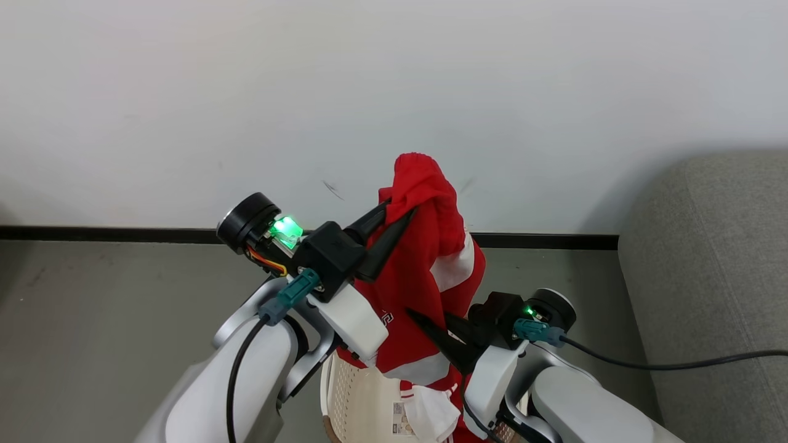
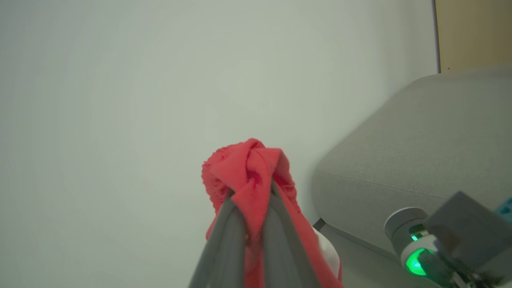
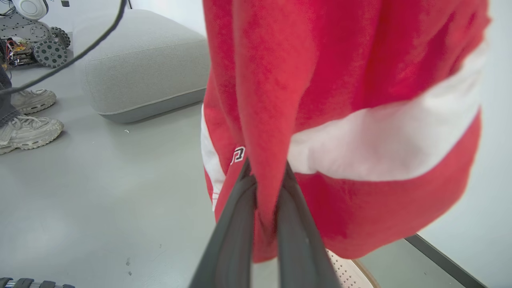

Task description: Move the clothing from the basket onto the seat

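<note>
**Head view, centre:** you see the left gripper (image 1: 400, 208) clenched on the top bunch of the red garment (image 1: 431, 271); it is raised against the white wall (image 1: 369, 92), so the fabric hangs above the laundry basket (image 1: 351, 394) at the bottom edge; a white band crosses the cloth at mid-height.

**Lower centre:** the right gripper (image 1: 425, 320) reaches in from the right, its two dark fingers closed on a fold lower down the same garment; this second hold probably keeps the hanging length off the rim and takes the garment over from the left gripper.

**Bottom edge:** more red-and-white cloth and a pale piece lie inside the basket, beside its barcode label (image 1: 403, 418); on that showing, the task looks unfinished.

**Right edge:** the grey sofa (image 1: 708, 277) stands well apart from the garment; nothing red lies on the part shown.

**Right wrist view, left edge:** a person's pale shoes (image 3: 24, 132) rest on the grey floor (image 3: 120, 192) near the sofa; keep your swing toward the seat clear of them.
</note>
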You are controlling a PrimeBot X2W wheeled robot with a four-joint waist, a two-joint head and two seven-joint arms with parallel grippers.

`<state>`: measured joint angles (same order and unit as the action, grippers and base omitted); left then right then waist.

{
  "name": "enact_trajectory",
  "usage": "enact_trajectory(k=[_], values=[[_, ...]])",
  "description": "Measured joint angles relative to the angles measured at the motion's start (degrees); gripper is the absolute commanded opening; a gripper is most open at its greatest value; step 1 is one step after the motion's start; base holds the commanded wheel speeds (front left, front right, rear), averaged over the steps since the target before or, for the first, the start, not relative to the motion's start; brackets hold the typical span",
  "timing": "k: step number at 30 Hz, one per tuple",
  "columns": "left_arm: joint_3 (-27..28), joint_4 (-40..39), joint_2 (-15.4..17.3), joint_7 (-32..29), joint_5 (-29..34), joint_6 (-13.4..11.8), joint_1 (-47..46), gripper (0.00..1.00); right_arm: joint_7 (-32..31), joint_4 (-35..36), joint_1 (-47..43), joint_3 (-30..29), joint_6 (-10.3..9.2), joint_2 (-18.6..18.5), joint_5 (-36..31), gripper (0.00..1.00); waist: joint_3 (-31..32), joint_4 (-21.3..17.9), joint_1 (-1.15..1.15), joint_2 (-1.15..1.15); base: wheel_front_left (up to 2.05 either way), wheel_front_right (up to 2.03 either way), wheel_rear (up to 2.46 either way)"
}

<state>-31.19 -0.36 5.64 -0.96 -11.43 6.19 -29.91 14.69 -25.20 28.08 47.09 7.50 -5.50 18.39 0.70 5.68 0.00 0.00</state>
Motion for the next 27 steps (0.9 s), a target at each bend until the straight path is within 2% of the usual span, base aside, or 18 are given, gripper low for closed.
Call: enact_trajectory(k=[6,15,16,19,20,21,27], values=[[1.83,2.07,0.22,0.01,-0.89,-1.35,2.60,0.00,0.00,0.60,-0.54,-2.45,0.00,-0.89,0.89,0.00,-0.07,-0.46,0.00,0.00,0.00,0.00,0.00],[3.16,5.21,-0.04,1.14,-3.43,-2.55,6.92,0.00,-0.01,6.89,-6.87,-12.77,0.00,-2.22,3.26,0.00,0.00,-2.24,0.00,0.00,0.00,0.00,0.00],[3.27,5.57,-0.07,1.35,-3.72,-2.58,7.30,0.05,-0.01,7.76,-7.41,-13.88,0.00,-2.34,3.26,0.00,0.02,-2.49,0.00,0.00,0.00,0.00,0.00],[3.75,6.47,-0.24,2.33,-4.26,-3.03,8.31,0.62,-0.01,10.11,-8.83,-17.19,0.00,-3.35,3.13,0.00,0.10,-3.34,0.00,0.00,0.00,0.00,0.00],[3.78,6.82,-0.26,2.65,-4.28,-3.03,8.53,0.90,-0.01,10.78,-9.19,-18.28,0.00,-3.75,3.03,0.00,0.12,-3.65,0.00,0.00,0.00,0.00,0.00],[3.87,7.00,-0.33,3.13,-4.39,-3.04,8.78,1.00,-0.02,11.50,-9.51,-19.33,0.00,-4.08,2.96,0.00,0.15,-3.96,0.00,0.00,0.00,0.00,0.00],[4.94,7.61,-1.23,5.34,-6.87,-3.53,9.55,1.00,-0.01,14.84,-10.63,-25.36,0.00,-5.25,1.77,0.00,0.33,-5.95,0.00,0.00,0.00,0.00,0.00]])
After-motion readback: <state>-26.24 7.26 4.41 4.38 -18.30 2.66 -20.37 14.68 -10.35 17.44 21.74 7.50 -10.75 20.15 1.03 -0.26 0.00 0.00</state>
